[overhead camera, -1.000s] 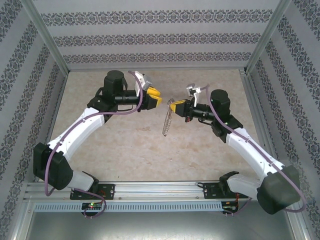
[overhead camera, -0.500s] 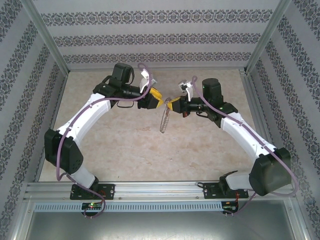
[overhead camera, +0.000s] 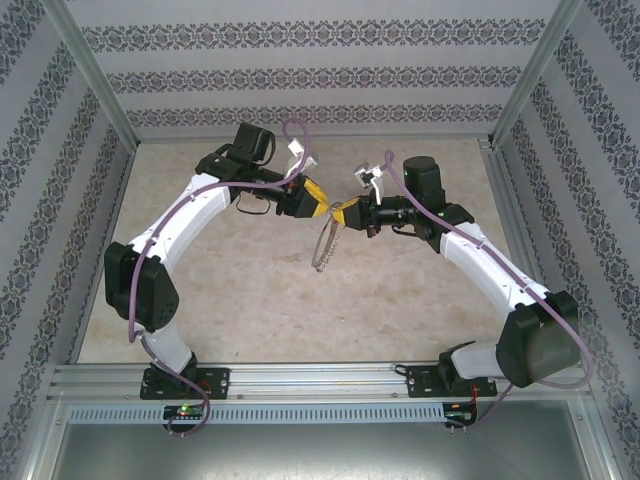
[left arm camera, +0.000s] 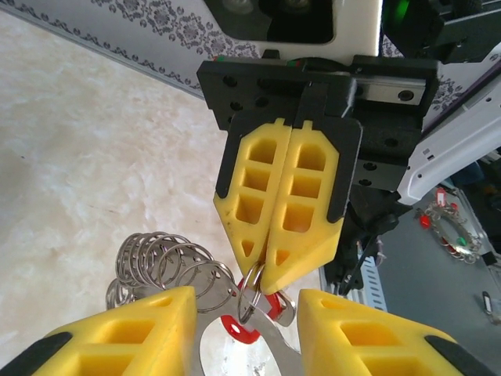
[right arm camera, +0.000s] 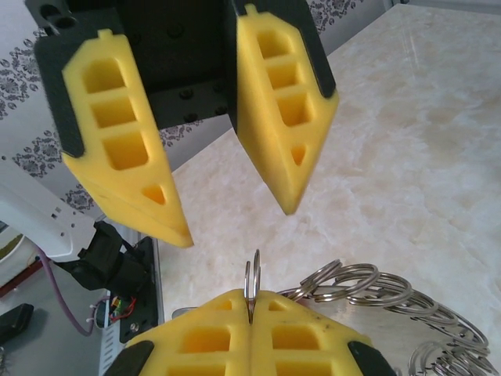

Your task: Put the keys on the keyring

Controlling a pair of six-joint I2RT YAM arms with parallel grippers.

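Claws meet nose to nose over the pale, cloudy counter (overhead camera: 250, 290). From above, the left claw (overhead camera: 318, 203) and right claw (overhead camera: 341, 212) are close together, and the keyring (overhead camera: 322, 245) hangs down from the right one.

The left wrist view shows more. The right claw (left arm camera: 262, 278) is squeezed tight on one thin ring of the keyring (left arm camera: 164, 262). The key (left arm camera: 235, 330), with its red head, sits just below.

The right wrist view shows the left claw (right arm camera: 235, 223) part way open, with nothing in it.

A second ago the claws were farther apart. Both arms have since swung in.

The fingers are chunky yellow wedges with holes. The rings are shiny silver wire.
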